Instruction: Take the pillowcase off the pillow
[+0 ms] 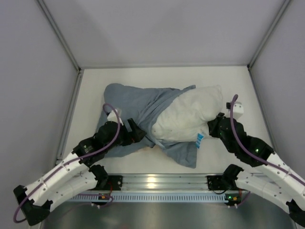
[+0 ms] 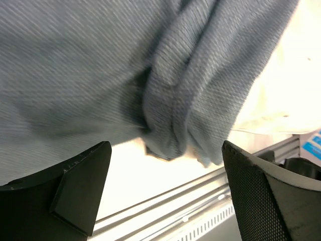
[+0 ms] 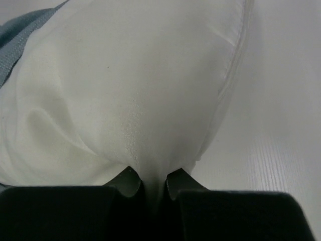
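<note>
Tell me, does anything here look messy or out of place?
The pillowcase is rumpled and bunched, only half covering the pillow, whose white end sticks out bare. Nothing looks torn or spilled.

A white table stands inside plain grey walls on the left, right and far sides. Along its near edge runs a shiny metal rail, with a white slotted strip just nearer.

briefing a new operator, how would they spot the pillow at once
On the white table, find the heap in the middle. The pillow is its right half, pinched by the right hand: plump and white, unlike the limp blue-grey pillowcase.
</note>
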Motion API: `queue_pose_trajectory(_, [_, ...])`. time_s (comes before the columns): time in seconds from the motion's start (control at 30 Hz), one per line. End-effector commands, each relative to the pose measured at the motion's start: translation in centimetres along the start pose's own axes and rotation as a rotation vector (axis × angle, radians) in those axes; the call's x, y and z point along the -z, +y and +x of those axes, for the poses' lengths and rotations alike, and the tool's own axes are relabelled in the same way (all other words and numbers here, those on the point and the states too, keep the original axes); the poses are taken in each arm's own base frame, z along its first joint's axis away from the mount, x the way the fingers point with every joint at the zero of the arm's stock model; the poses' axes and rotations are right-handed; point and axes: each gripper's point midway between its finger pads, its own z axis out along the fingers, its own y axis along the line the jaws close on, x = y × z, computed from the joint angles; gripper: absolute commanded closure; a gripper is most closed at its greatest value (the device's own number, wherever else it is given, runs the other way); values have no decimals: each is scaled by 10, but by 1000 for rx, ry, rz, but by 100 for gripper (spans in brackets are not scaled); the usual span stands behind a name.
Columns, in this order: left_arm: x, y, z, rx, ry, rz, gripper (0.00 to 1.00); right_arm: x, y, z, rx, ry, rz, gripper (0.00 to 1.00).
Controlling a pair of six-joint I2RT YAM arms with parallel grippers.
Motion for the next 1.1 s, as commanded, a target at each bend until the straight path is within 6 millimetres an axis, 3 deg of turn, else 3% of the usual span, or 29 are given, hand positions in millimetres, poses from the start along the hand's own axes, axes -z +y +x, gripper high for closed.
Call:
queue_pose_trajectory(0.0, [-1,-6,10,83,42,35,6,-3,20,-10,-109,-44,-83,100])
queue_pose_trajectory(0.07, [-8,-10,18,126,45,88,16,-7,24,-4,-108,-22,-98,100])
queue_pose_trajectory(0.1, [-16,2,34,132,74,82,21,-8,27,-2,-111,-16,-104,100])
queue_pose_trajectory(0.13, [-19,-4,33,148,62,126,30,-10,29,1,-108,-3,-108,100])
queue_pose_trajectory(0.2, [-29,7,41,157,58,101,41,-11,40,5,-124,16,-157,100])
queue_pose_trajectory(0.3, [-49,24,46,152,51,18,47,-8,55,13,-140,46,-248,100])
queue_pose_trajectory(0.37, [-60,11,39,143,36,52,47,-5,61,17,-135,64,-289,100])
queue_pose_trajectory(0.43, [-83,19,47,109,90,-30,46,-1,61,18,-134,71,-311,100])
queue_pose_trajectory(0.47, [-89,5,28,86,79,-32,43,3,65,21,-140,85,-341,100])
queue_pose_trajectory(0.5, [-104,11,31,66,115,-85,41,7,66,20,-150,84,-360,100])
queue_pose_trajectory(0.53, [-113,17,16,76,106,-116,39,8,67,23,-153,97,-373,100])
queue_pose_trajectory(0.57, [-118,4,-6,70,86,-95,36,13,72,29,-163,129,-410,100])
queue_pose_trajectory(0.6, [-126,13,-10,79,105,-129,30,15,75,33,-163,148,-432,100])
queue_pose_trajectory(0.63, [-130,29,-32,98,64,-168,27,16,77,41,-156,178,-450,100])
queue_pose_trajectory(0.73, [-139,53,-72,132,35,-220,19,22,93,72,-107,303,-559,100])
queue_pose_trajectory(0.8, [-149,51,-92,118,39,-218,12,32,115,95,-56,416,-708,100])
queue_pose_trajectory(0.83, [-146,59,-91,112,72,-266,6,35,121,110,-37,474,-767,97])
queue_pose_trajectory(0.87, [-145,59,-95,90,75,-283,4,51,132,122,-20,553,-882,92])
queue_pose_trajectory(0.9, [-140,56,-101,85,62,-286,2,56,145,131,0,587,-951,82])
queue_pose_trajectory(0.93, [-132,61,-105,81,28,-321,1,63,151,137,22,614,-990,54])
queue_pose_trajectory(0.97, [-125,63,-108,87,5,-335,1,64,154,139,64,599,-995,42])
queue_pose_trajectory(1.0, [-104,52,-119,89,-63,-308,1,75,158,149,118,623,-1014,33])
queue_pose_trajectory(1.03, [-92,62,-115,100,-93,-333,1,79,164,142,144,591,-1023,25])
queue_pose_trajectory(1.07, [-80,62,-114,105,-110,-335,1,78,165,139,176,556,-1012,22])
